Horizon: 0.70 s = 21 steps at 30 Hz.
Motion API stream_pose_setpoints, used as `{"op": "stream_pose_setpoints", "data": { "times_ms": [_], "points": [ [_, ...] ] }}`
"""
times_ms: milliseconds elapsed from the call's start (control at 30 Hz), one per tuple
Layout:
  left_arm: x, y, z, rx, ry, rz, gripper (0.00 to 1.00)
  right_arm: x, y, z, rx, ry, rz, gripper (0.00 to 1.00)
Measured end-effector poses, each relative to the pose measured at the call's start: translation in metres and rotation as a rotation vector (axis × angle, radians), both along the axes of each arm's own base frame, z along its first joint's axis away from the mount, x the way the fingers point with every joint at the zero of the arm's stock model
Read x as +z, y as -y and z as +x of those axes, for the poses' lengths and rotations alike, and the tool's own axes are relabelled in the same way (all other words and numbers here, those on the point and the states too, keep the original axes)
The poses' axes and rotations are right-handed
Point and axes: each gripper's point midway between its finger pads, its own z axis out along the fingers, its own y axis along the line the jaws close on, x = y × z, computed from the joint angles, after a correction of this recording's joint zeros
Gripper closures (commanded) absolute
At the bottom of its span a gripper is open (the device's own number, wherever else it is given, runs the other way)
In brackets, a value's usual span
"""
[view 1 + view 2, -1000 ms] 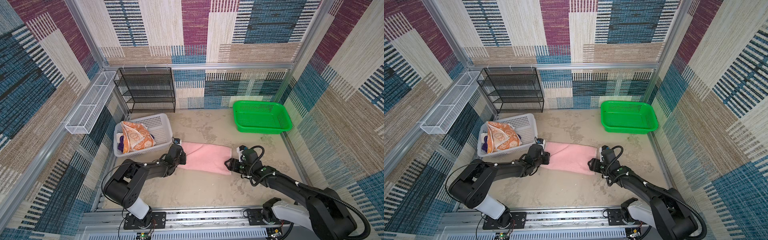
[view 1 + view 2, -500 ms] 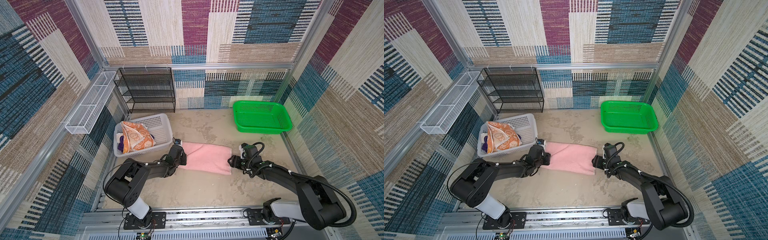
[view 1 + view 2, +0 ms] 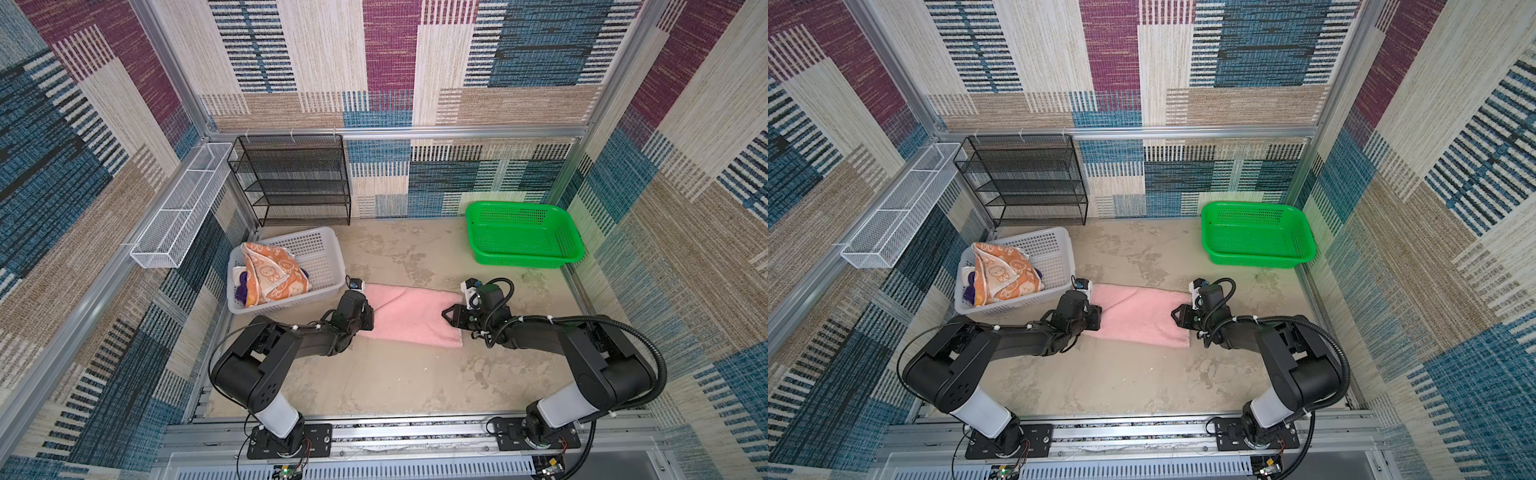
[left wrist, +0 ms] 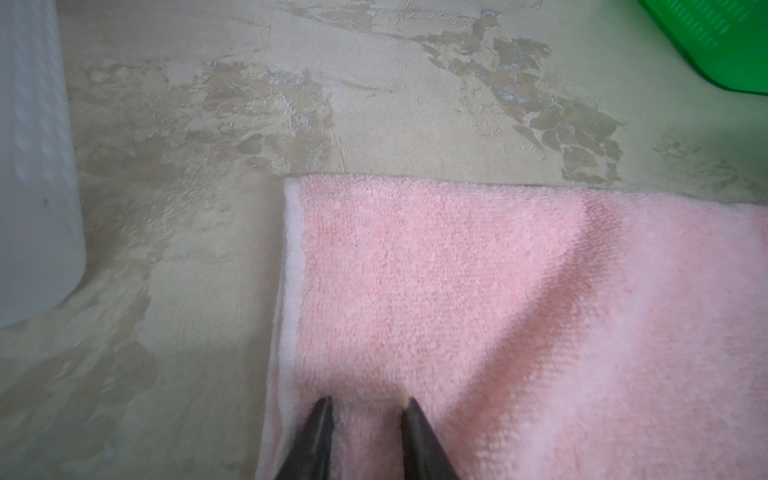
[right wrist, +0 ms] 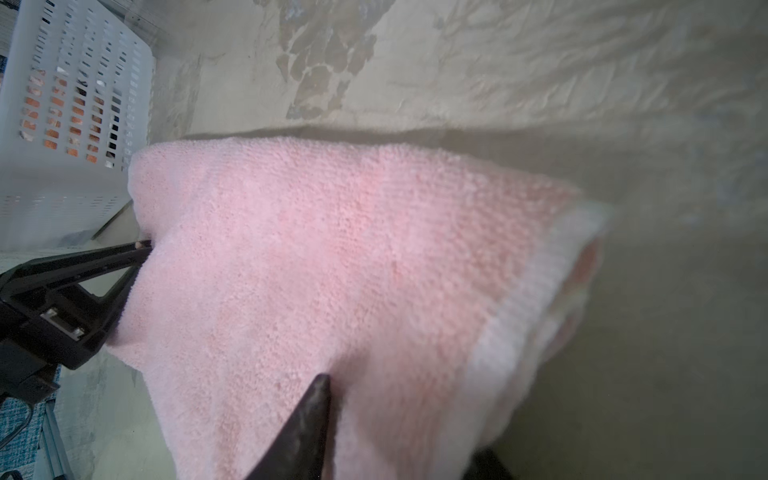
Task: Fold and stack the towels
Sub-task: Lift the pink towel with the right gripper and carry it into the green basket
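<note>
A pink towel lies as a long folded strip across the middle of the table. My left gripper is shut on its left end, with a ridge of pink cloth pinched between the fingers. My right gripper is closing on the right end, one finger on top of the cloth and the other under the pale hem. The orange towel with cartoon figures lies bunched in the white basket, over a purple towel and a whitish one.
A green basket stands at the back right. A black wire rack is against the back wall and a white wire shelf hangs on the left wall. The white basket sits just behind my left gripper.
My right gripper has slid onto the pink towel's right end and is closing on it. The left gripper has stayed shut on the left end.
</note>
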Motion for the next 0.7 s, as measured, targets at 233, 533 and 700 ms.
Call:
{"op": "stream_pose_setpoints", "data": {
  "times_ms": [233,533,700],
  "points": [
    [0.002,0.003,0.000,-0.010,0.003,-0.011,0.44,0.019,-0.014,0.025,0.039,0.037,-0.003,1.00],
    [0.037,0.009,-0.002,-0.042,0.061,-0.071,0.01,0.075,-0.017,0.112,0.054,0.162,-0.169,1.00],
    [0.066,0.010,-0.002,-0.050,0.123,-0.104,0.01,0.107,0.003,0.170,0.062,0.199,-0.269,1.00]
  ]
}}
